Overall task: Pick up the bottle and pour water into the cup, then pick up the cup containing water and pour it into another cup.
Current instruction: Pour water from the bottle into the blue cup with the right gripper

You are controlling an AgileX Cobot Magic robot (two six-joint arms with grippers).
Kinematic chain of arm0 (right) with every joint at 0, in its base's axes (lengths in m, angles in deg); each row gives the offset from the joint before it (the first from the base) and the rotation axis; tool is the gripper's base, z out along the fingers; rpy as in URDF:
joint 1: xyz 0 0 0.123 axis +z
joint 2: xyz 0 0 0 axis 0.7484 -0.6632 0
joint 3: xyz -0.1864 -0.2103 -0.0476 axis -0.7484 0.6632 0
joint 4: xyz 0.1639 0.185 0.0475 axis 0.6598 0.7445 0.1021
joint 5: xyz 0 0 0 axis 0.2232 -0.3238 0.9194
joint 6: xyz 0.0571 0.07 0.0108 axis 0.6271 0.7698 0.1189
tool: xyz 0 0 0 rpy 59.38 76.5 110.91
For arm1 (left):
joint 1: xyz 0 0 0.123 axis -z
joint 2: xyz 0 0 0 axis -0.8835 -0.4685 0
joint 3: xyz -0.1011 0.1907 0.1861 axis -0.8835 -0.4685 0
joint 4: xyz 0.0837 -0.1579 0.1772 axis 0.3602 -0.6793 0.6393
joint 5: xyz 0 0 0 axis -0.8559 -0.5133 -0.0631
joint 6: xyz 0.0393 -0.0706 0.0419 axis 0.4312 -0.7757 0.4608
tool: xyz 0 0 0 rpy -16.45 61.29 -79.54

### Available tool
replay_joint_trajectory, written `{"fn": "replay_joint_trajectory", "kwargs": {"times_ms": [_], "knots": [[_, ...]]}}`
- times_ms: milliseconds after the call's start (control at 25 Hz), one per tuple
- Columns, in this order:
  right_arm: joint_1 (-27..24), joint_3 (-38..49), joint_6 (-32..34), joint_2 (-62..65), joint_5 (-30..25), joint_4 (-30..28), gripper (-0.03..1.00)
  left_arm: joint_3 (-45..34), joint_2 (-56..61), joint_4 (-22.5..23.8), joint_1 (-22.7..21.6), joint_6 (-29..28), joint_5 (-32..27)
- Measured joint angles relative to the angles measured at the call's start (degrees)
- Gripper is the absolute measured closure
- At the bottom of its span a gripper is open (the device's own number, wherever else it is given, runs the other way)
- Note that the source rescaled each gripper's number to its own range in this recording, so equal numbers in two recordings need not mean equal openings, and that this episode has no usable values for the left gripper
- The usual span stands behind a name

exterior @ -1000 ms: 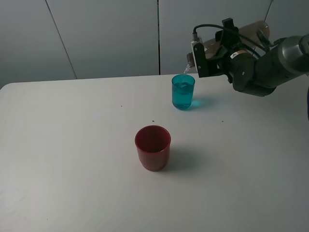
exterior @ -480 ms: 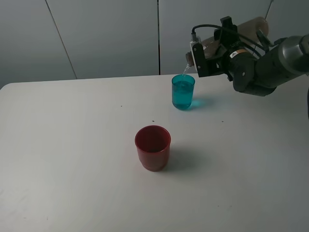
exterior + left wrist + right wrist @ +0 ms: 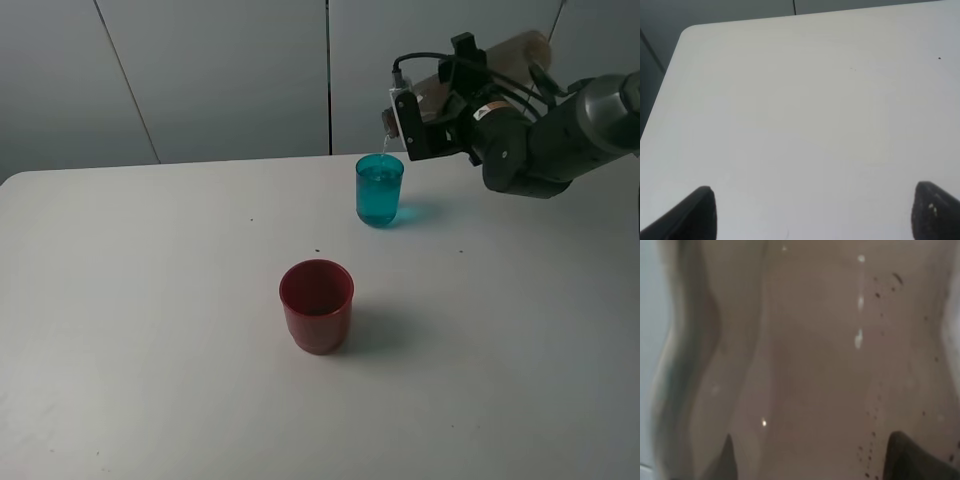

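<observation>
Raised slightly, the bottle (image 3: 510, 48) is being pinched by the right gripper (image 3: 455, 90); water is being streamed into the cup (image 3: 379, 190) below and just beside that gripper; filling is judged nearly done; the left gripper (image 3: 817, 215) is being held spread, empty.

The right arm (image 3: 530, 150) is a bulky dark-grey shell of rounded joint housings, with a paler silver-grey cylinder behind. Black cables (image 3: 420, 56) loop over its top, and a small white block (image 3: 404, 108) sits at the front. The left gripper (image 3: 812, 215) shows two fingertips (image 3: 695, 212), both matte black.
</observation>
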State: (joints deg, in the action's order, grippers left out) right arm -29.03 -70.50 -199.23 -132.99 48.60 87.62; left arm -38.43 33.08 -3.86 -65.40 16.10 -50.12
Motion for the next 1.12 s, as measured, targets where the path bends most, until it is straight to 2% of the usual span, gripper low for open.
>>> {"fn": "replay_joint_trajectory", "kwargs": {"times_ms": [280, 1120], "knots": [[-0.22, 0.00, 0.00, 0.00, 0.34, -1.36, 0.95, 0.00, 0.00, 0.00, 0.00, 0.00, 0.00], [-1.10, 0.00, 0.00, 0.00, -2.47, 0.25, 0.95, 0.00, 0.00, 0.00, 0.00, 0.00, 0.00]]}}
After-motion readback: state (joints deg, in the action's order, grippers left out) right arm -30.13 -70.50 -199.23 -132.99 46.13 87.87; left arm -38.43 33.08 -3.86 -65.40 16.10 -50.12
